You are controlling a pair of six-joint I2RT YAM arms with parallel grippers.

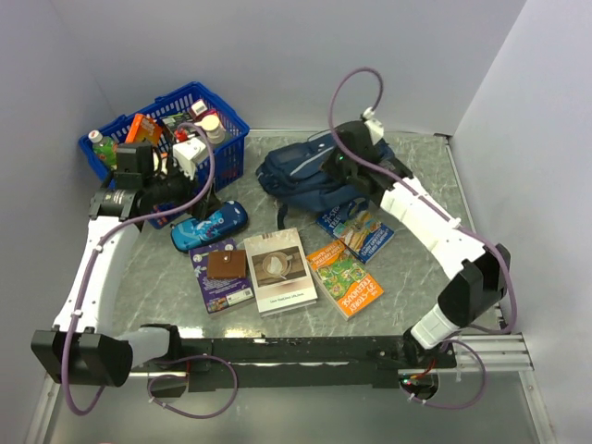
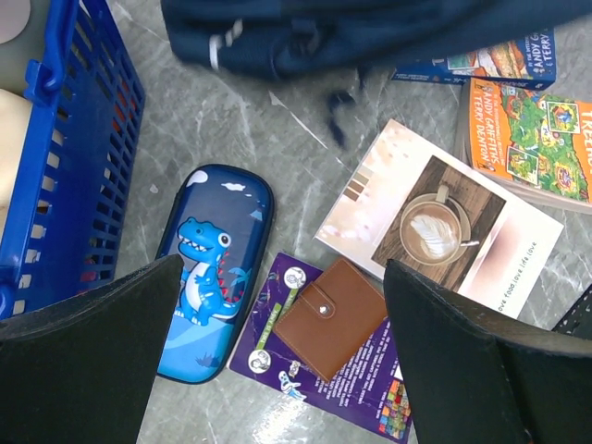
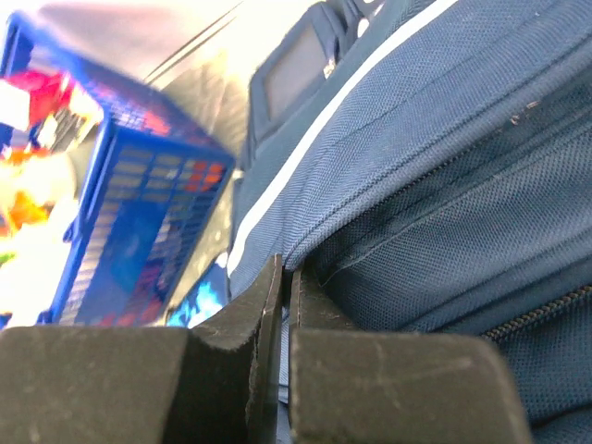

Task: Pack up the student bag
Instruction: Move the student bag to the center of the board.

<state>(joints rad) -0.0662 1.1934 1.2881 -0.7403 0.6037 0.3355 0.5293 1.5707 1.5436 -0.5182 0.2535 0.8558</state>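
**Right gripper at the bag's seam, left gripper waiting open**

The student bag [image 1: 294, 174] lies slumped on its side on the table [image 1: 162, 277]. The right gripper [image 3: 287, 270] is on its upper edge with the fingers pressed together and the tips tucked under a piped fold. I cannot tell whether a zip pull is pinched between them.

Judgement: the step in hand is pulling the bag into a new position.

The left gripper [image 2: 282, 268] hangs near the bag's left front with its fingers spread wide, holding nothing. It could pin the bag down.

A blue basket [image 1: 229, 157] stands just left of the bag. In front of the bag lie a dinosaur pencil case [image 1: 211, 225], a brown wallet [image 1: 227, 265] on a purple book [image 1: 222, 289], a coffee-cover notebook [image 1: 279, 270] and two picture books [image 1: 346, 277].

The tabletop is grey and marbled. Plain pale walls [image 1: 277, 46] close in behind and beside the bag.
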